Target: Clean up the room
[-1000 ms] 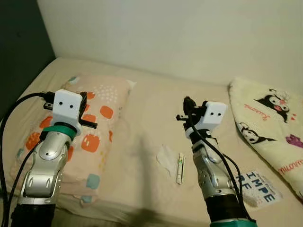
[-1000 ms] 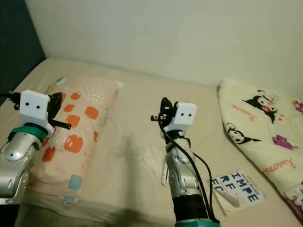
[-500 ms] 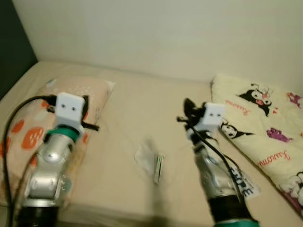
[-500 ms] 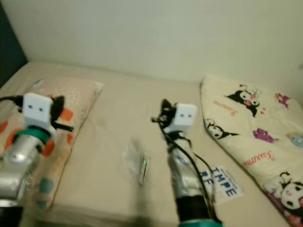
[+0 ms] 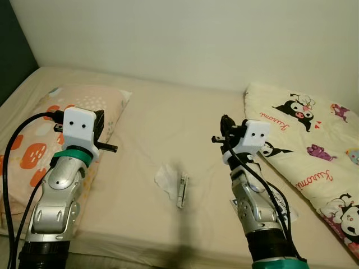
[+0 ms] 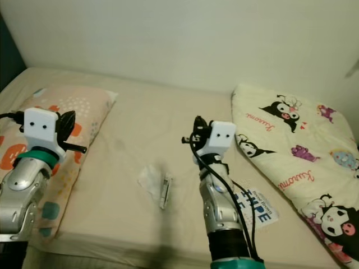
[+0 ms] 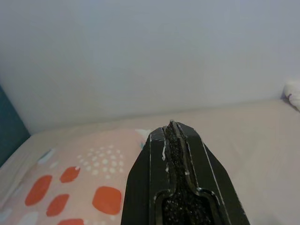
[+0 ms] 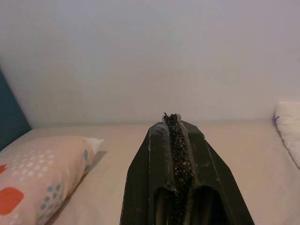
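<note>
Left eye view: litter lay between the two arms, nearer the right

Left eye view showed a crumpled tissue point(image 5: 166, 178) and a slim white wrapper point(image 5: 182, 190) on the bed point(image 5: 168, 120), the two just beside each other, near the bed's front edge. The wrapper's long axis ran roughly front to back, tilted slightly, with the tissue on its left side.

Both items lay between the arms, below and forward of the raised tips. Judged nearer to the right end effector point(image 5: 224, 130), which was raised above the sheet to the right of the wrapper; the litter lay down and to the left of it. The left end effector point(image 5: 101, 124) was raised over the edge of the orange-patterned pillow point(image 5: 33, 154), well apart from the litter.

Both wrist views showed the fingers pressed together along their length, nothing between them, pointing toward the wall rather than down at the sheet.

A printed card point(image 6: 255, 206) lay flat on the bed close under the right forearm. A cartoon-print blanket point(image 5: 314, 145) was bunched at the right side.

Judgement: the right arm would need to tip down and reach leftward, with the fingers parted across the wrapper's narrow width.
</note>
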Controlling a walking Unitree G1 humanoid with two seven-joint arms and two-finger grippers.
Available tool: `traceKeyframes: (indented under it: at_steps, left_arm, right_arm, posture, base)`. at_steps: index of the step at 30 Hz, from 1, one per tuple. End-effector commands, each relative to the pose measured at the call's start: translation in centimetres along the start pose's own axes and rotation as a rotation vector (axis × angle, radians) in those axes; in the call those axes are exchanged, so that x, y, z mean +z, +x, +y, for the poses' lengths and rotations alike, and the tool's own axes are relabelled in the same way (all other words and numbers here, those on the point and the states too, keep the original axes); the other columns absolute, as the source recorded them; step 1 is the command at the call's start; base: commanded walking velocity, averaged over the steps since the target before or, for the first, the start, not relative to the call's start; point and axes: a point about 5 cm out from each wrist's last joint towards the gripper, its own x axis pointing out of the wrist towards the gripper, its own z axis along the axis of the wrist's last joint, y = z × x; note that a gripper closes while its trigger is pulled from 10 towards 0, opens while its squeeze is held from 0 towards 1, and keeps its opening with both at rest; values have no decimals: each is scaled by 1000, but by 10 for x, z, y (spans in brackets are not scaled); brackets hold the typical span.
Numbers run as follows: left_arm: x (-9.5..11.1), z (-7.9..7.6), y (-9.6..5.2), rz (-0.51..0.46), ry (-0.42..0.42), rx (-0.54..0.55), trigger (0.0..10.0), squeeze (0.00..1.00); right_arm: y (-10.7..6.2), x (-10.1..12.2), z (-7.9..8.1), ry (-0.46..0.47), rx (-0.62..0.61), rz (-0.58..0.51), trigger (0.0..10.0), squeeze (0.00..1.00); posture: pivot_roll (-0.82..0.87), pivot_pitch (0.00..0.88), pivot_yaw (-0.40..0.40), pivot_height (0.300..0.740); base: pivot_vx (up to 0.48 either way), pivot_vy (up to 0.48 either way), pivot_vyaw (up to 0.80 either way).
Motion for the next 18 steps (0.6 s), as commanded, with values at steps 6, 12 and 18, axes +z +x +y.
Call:
traceKeyframes:
  at_steps: [6, 12, 18]
  left_arm:
    - [-6, 0, -2, 35, 33, -7, 10000, 0]
    - [-11, -6, -4, 58, -5, -75, 10000, 0]
    - [-16, -12, -7, 88, 12, -136, 10000, 0]
  right_arm:
    - [-3, -5, 0, 5, -9, 18, 10000, 0]
    - [-3, -6, 0, -6, -7, 18, 10000, 0]
    - [-6, -12, -1, -11, -12, 44, 10000, 0]
  posture:
    - [142, 66, -38, 725]
    - [142, 66, -38, 725]
    - [140, 71, -39, 725]
  base:
    - [0, 0, 0]
    - [0, 0, 0]
    - [0, 0, 0]
